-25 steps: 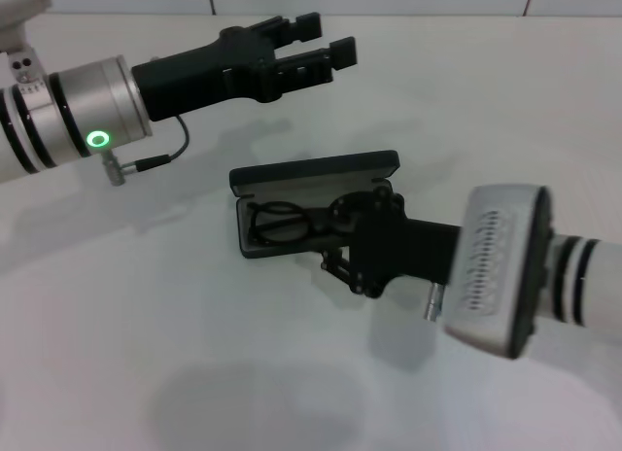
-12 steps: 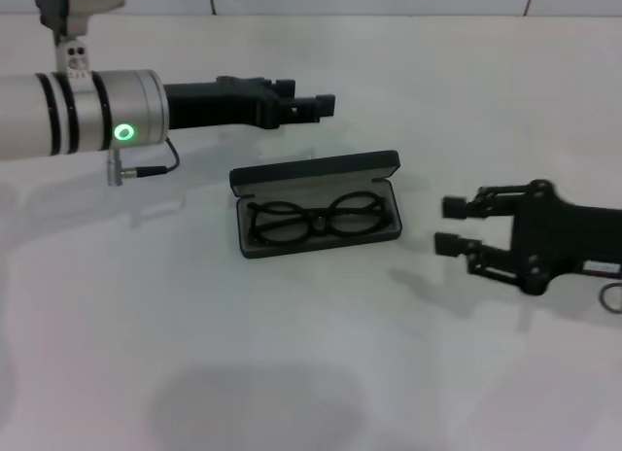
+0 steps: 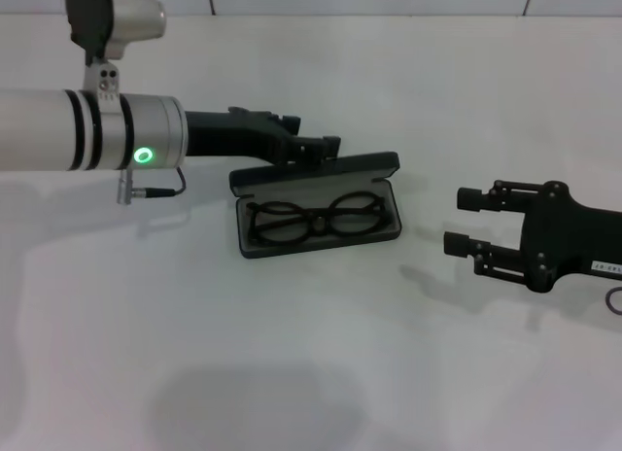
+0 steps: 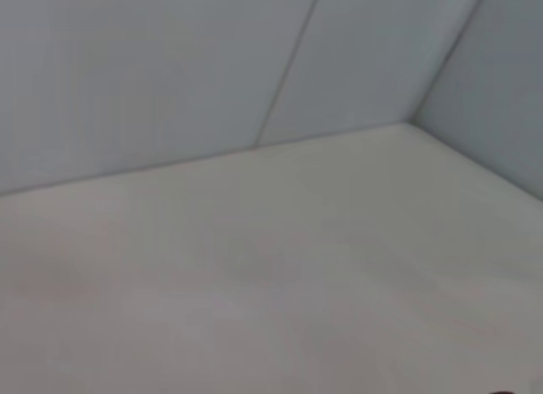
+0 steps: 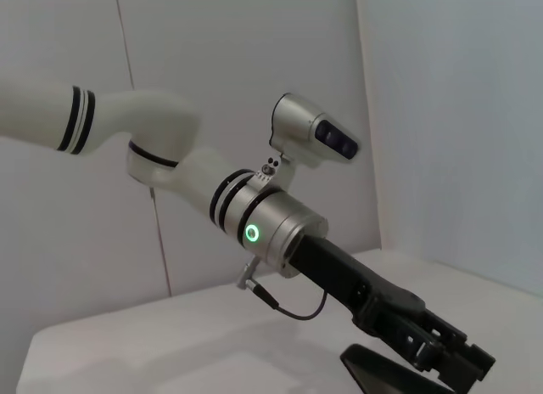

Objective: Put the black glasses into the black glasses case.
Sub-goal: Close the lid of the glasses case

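The thin black-framed glasses with rounded clear lenses [image 3: 317, 218] lay flat inside the open black rectangular hard glasses case [image 3: 316, 242], on its grey lining, the hinged lid standing up behind them. The case sat mid-way across the plain white counter [image 3: 292, 373]. Left pincer [image 3: 326, 147] hovered just behind the lid's left end, its tip close to the rim; its fingers were apart. Right pincer [image 3: 465, 221] hung well clear to the case's right, fingers spread, holding nothing.
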You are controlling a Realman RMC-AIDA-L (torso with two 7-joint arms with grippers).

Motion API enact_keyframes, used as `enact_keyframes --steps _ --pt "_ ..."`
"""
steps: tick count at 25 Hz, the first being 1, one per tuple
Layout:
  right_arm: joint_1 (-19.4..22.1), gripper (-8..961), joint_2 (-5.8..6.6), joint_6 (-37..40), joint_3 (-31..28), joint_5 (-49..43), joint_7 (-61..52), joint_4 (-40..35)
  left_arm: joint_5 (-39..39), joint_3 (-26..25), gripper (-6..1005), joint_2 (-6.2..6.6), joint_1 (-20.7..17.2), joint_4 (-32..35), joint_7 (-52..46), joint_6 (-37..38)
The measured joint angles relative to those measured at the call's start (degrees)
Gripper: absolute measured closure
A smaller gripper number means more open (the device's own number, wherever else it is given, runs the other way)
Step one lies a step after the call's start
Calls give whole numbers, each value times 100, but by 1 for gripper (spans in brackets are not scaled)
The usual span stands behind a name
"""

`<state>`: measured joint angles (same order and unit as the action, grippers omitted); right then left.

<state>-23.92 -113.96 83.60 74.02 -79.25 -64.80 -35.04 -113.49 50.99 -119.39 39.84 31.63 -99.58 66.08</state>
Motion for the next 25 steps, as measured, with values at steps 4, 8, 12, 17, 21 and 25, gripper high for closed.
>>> enact_keyframes --steps 4,8,12,17,21,25 --pt "-15 408 -15 -81 8 -63 0 -14 0 137 185 -3 -31 2 -34 -8" --pt "-38 409 -20 -185 14 -64 5 5 -3 217 185 -13 -77 2 -1 2" --pt "-48 408 -28 -279 20 -64 6 14 13 447 185 -14 -150 4 23 -11" --pt "-50 407 -56 -399 20 -64 66 11 23 530 185 -15 -214 0 108 -13" --pt "-59 407 -71 -406 20 -64 115 -5 58 517 185 -19 -237 0 249 -14" --pt "-78 406 -102 -407 16 -122 140 -34 64 512 185 -27 -240 -13 370 -17"
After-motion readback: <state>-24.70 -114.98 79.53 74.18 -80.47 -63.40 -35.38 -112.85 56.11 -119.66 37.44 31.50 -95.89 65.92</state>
